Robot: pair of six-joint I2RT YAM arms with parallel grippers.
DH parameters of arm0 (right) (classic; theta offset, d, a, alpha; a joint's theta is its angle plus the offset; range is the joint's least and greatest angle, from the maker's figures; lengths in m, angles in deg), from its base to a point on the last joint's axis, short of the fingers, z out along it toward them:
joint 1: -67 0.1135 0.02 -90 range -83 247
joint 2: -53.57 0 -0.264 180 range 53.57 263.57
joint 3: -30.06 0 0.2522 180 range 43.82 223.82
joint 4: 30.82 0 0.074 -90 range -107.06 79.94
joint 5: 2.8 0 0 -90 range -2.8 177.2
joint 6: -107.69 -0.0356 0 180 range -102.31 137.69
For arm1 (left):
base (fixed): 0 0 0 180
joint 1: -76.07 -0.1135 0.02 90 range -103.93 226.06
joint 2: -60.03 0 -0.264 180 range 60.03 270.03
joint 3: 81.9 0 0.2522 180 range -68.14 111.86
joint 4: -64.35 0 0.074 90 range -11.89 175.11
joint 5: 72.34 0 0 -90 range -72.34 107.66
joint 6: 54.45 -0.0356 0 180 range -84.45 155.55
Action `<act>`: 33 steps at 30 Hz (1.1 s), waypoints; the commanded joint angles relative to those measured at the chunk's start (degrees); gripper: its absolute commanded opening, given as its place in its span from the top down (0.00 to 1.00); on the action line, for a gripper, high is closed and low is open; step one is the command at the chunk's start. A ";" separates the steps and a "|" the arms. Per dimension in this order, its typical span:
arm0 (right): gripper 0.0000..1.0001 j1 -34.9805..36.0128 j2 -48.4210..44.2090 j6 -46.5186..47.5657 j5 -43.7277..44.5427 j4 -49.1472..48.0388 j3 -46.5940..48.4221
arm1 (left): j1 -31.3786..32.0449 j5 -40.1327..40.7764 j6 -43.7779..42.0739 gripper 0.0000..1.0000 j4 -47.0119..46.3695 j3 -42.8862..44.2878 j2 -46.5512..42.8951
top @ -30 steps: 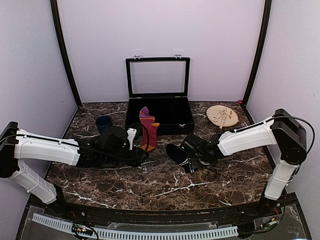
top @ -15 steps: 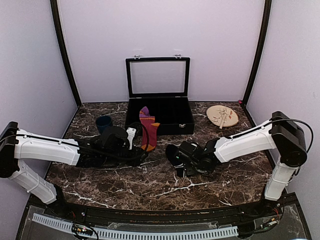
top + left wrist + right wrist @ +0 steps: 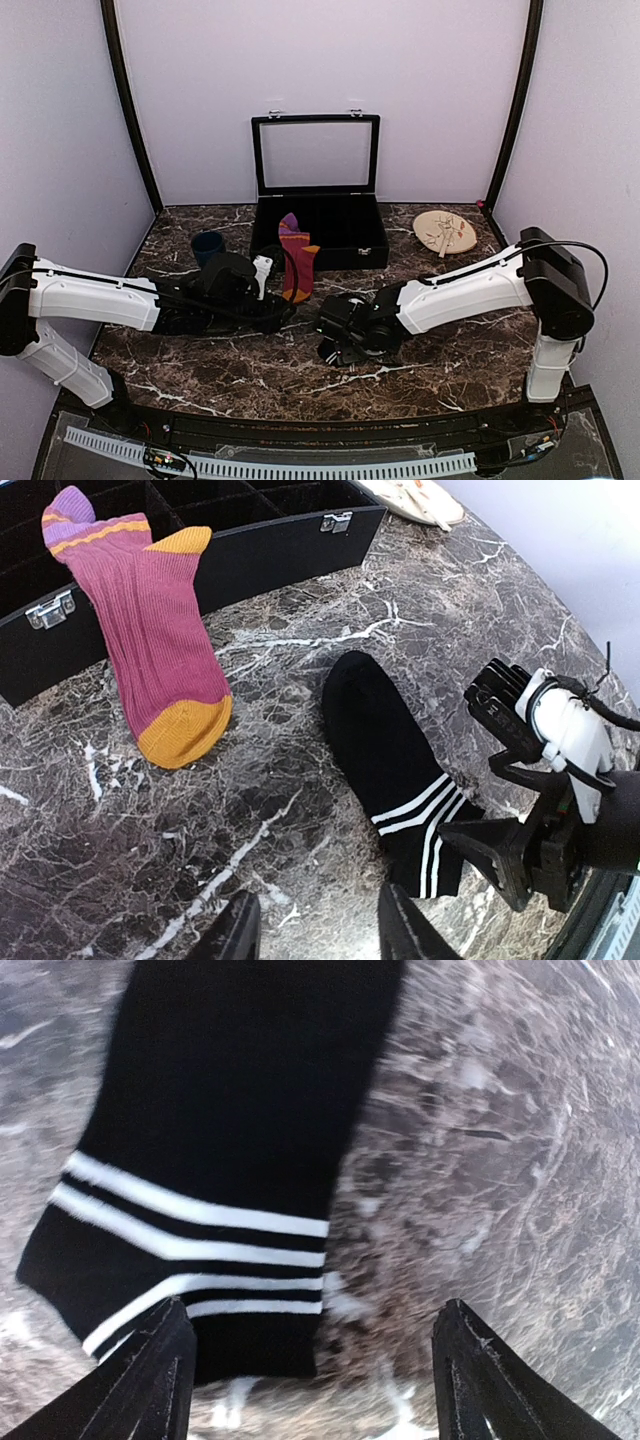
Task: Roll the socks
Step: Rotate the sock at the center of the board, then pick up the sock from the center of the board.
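- The black sock lies flat on the marble surface. Its white stripes are at the end near the right gripper.
- The right jaws are wide apart, close by that striped end, and hold nothing.
- The red sock leans over the front wall of the black box, with its orange toe down on the surface.
- The left gripper has its jaws apart with nothing in them.

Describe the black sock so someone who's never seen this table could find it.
Find the open black box at the back of the marble table. Just in front, right of the maroon sock, a black sock lies flat beneath the right gripper. Only it has white stripes at its cuff.
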 commanded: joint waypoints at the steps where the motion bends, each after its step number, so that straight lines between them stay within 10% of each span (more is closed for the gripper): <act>1: 0.23 1.60 0.35 0.39 3.45 5.70 4.59 | 0.33 1.13 -0.77 0.55 2.05 0.03 -2.66; 14: 0.14 6.05 -9.25 26.43 -0.78 -0.02 2.17 | 0.18 6.20 -1.15 0.35 7.02 1.64 -4.06; 33: 0.19 11.29 1.53 44.52 0.65 1.70 6.18 | -2.91 5.27 3.39 0.22 12.26 -0.75 -9.28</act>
